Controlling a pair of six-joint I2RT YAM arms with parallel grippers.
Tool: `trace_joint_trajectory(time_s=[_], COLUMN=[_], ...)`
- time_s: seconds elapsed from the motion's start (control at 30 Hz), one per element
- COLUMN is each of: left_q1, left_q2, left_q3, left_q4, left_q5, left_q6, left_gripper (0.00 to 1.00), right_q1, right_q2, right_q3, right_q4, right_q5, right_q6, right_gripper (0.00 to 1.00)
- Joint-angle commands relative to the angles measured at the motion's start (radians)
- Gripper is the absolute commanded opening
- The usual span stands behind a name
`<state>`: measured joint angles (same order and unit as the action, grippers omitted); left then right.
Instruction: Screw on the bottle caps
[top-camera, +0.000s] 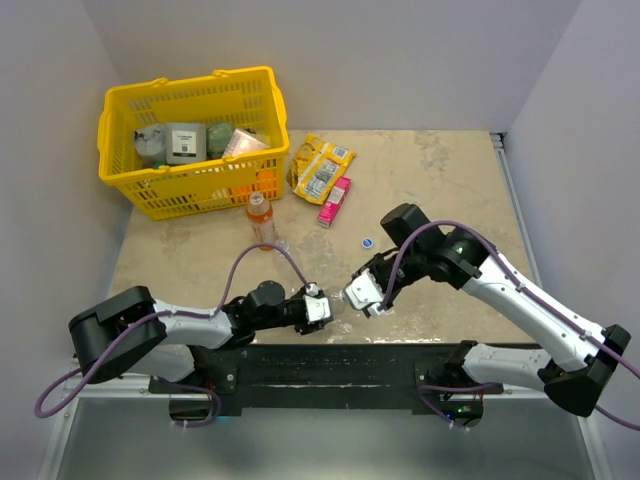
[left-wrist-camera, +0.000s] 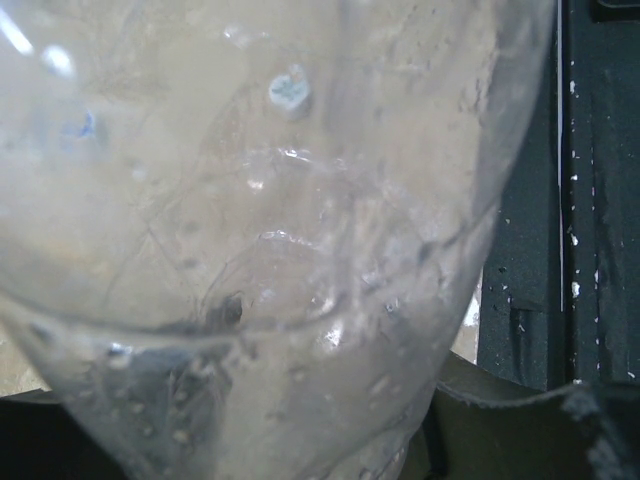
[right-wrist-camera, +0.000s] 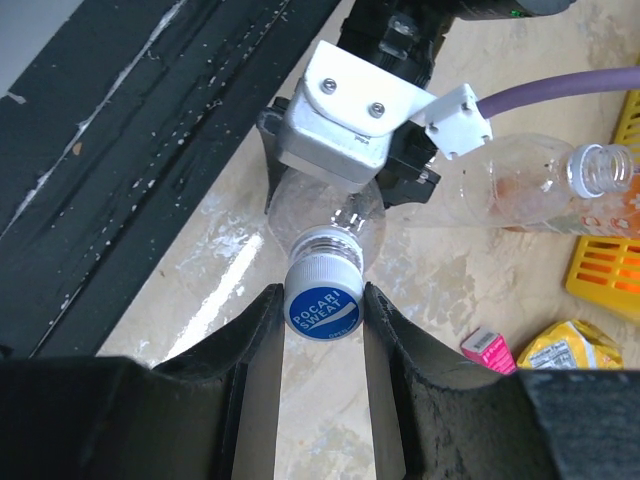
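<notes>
A clear bottle (right-wrist-camera: 300, 212) stands roughly upright between the two arms, near the table's front edge. My left gripper (top-camera: 320, 308) is shut on its body, and the bottle (left-wrist-camera: 300, 250) fills the left wrist view. A blue-topped bottle cap (right-wrist-camera: 323, 305) sits on its neck, and my right gripper (right-wrist-camera: 323, 300) is shut on that cap, a finger touching each side. The orange-drink bottle (top-camera: 260, 220) stands uncapped by the basket. Another clear bottle (right-wrist-camera: 530, 185) with an open neck shows beside it. A loose blue cap (top-camera: 368, 241) lies on the table.
A yellow basket (top-camera: 185, 82) of goods stands at the back left. A yellow snack bag (top-camera: 322, 165) and a pink packet (top-camera: 334, 200) lie behind the arms. The black base plate (top-camera: 330, 365) runs along the near edge.
</notes>
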<state>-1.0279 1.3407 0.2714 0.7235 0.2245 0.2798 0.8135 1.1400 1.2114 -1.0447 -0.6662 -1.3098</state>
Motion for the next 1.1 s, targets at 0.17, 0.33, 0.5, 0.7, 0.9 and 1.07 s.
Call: trace_joint_trajectory(time_s=[0.17, 0.33, 0.5, 0.7, 0.9, 1.07], left_q1=[0.006, 0.006, 0.006, 0.005, 0.002, 0.000], left_q2=[-0.012, -0.012, -0.009, -0.002, 0.047, 0.086], left_q3=[0.023, 0.019, 0.022, 0.020, 0.049, 0.092], left_q4=[0.083, 0.090, 0.099, 0.151, 0.228, 0.274], left_q5=[0.018, 0.015, 0.012, -0.013, -0.145, -0.247], left_q6=[0.007, 0.022, 0.022, 0.016, -0.037, -0.129], left_gripper=[0.00, 0.00, 0.00, 0.00, 0.00, 0.00], right_q1=[0.012, 0.023, 0.030, 0.041, 0.042, 0.041], right_q2=[0.029, 0.064, 0.092, 0.144, 0.250, 0.290], right_q3=[0.014, 0.036, 0.053, 0.085, 0.189, 0.200], right_q4=[0.011, -0.077, -0.087, -0.110, -0.121, -0.078], right_q5=[0.028, 0.017, 0.017, 0.027, 0.016, 0.016], right_q6=[-0.026, -0.098, -0.074, 0.029, 0.420, 0.691], right_gripper=[0.00, 0.00, 0.00, 0.00, 0.00, 0.00])
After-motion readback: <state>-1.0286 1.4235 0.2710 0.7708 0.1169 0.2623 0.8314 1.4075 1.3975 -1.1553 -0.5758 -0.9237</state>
